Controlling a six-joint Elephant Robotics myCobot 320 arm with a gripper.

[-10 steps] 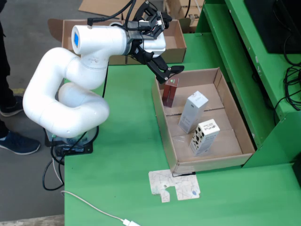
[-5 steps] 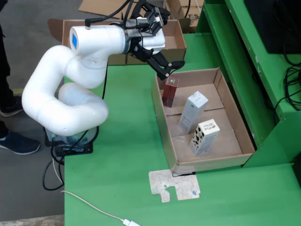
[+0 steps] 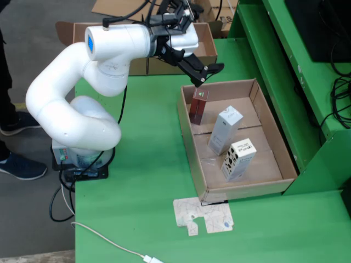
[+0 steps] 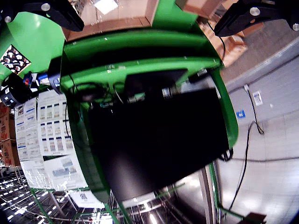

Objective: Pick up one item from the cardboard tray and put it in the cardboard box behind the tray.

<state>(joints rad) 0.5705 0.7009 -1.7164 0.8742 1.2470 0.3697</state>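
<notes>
A smooth white arm (image 3: 77, 104) is seen at the left of the fixed view, standing at the left edge of the green table (image 3: 142, 181). Its black gripper (image 3: 205, 74) is held just above the tray's far left corner, jaws parted, with nothing gripped. In the shallow cardboard tray (image 3: 192, 159) three upright cartons are found: a dark red carton (image 3: 198, 106) against the left wall, then a white carton (image 3: 225, 130) and a spotted carton (image 3: 238, 159). A cardboard box (image 3: 205, 52) is placed beyond the table's far edge.

three upright cartons (image 3: 226, 131) crowd the tray's (image 3: 271, 148) left; its right half lies open.
</notes>
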